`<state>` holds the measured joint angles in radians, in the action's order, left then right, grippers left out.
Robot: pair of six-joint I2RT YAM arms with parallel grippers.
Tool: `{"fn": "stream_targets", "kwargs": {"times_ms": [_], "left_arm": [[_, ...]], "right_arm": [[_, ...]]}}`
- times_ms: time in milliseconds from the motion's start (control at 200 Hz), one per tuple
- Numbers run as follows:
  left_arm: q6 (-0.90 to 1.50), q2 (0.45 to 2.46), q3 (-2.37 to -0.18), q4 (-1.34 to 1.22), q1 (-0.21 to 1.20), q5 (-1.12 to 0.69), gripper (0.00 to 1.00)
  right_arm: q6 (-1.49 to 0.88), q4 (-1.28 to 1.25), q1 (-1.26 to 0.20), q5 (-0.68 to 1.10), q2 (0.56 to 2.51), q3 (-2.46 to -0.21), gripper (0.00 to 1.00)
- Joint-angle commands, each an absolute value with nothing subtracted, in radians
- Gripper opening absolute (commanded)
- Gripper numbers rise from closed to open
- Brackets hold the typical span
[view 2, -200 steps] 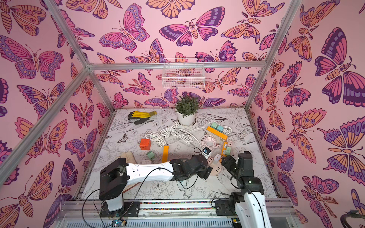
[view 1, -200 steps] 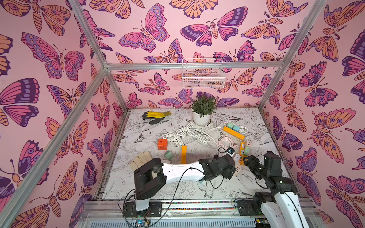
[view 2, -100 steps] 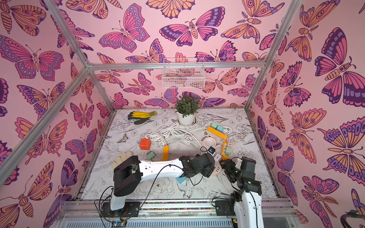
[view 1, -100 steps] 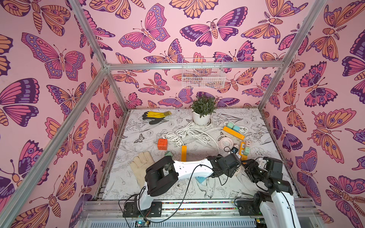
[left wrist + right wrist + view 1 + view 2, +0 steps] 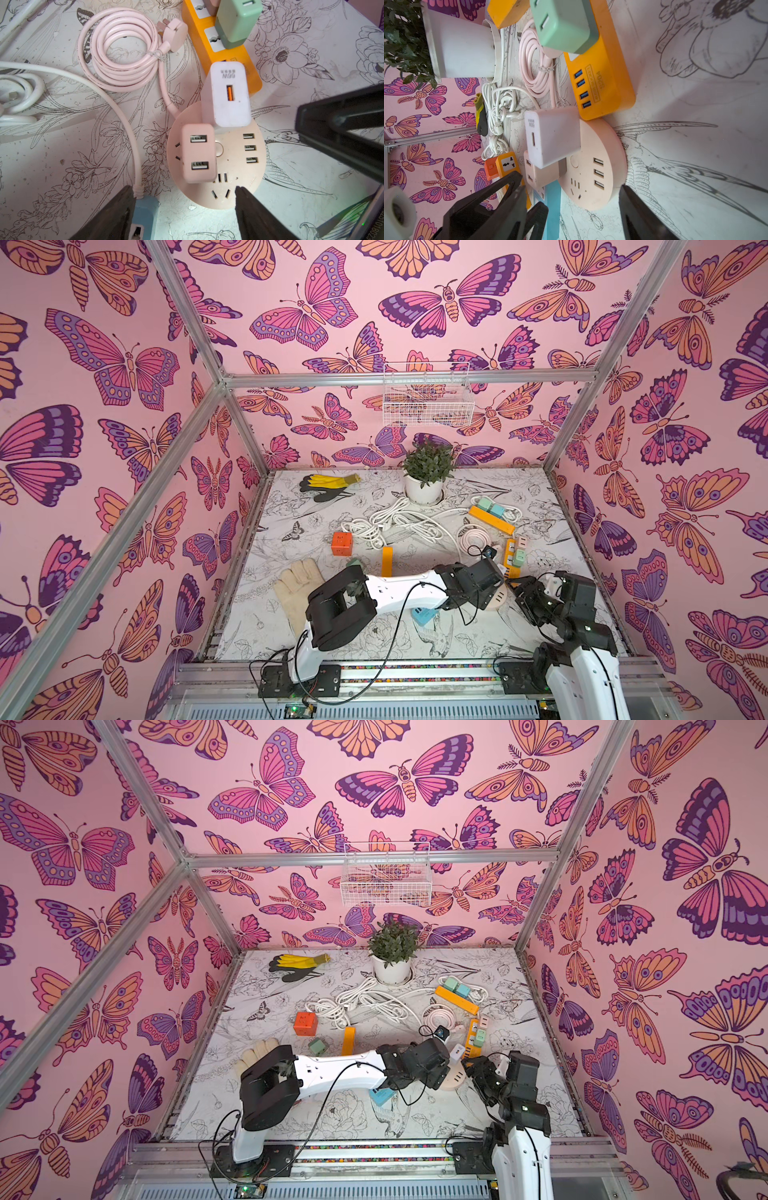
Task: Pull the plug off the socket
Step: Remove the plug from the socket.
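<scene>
A round pink socket [image 5: 239, 176] [image 5: 593, 170] [image 5: 496, 600] lies flat on the table at the front right. Two plugs stand in it: a white charger [image 5: 228, 97] [image 5: 552, 135] [image 5: 457, 1051] and a pink USB adapter [image 5: 198, 152] [image 5: 542, 174]. My left gripper [image 5: 185, 207] hangs open just off the socket's edge. One of its fingers is beside a blue power strip [image 5: 145, 214] [image 5: 424, 616]; the other is at the socket's rim. My right gripper [image 5: 575, 209] [image 5: 523, 592] is open at the socket's opposite side and holds nothing.
An orange power strip [image 5: 212, 52] [image 5: 510, 560] with a green and a pink adapter touches the socket's far side. A coiled pink cable [image 5: 122, 52], white cables [image 5: 395, 524], a potted plant [image 5: 424, 489], an orange cube [image 5: 342, 543], a beige glove [image 5: 297, 587] and the right wall are near.
One second ago the left arm's elbow stood further left; it has swung right and uncovered the blue strip. The left jaws narrowed slightly. The right arm drew back toward the front.
</scene>
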<state>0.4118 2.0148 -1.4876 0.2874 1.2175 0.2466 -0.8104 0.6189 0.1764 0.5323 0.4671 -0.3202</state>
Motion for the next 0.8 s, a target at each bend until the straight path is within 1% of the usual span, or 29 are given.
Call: {"fn": "stream_targets", "kwargs": {"times_ms": [0, 551, 796], "left_arm": [[0.425, 2.041, -1.509, 0.307, 1.207, 0.232, 0.8], [0.438, 2.05, -1.532, 0.315, 1.19, 0.222, 0.8], [0.449, 2.065, -1.569, 0.339, 1.182, 0.199, 0.8]], "right_arm": [[-0.785, 0.647, 0.183, 0.53, 0.463, -0.313, 0.74], [-0.78, 0.654, 0.184, 0.556, 0.457, -0.298, 0.75], [-0.779, 0.639, 0.184, 0.6, 0.498, -0.292, 0.74]]}}
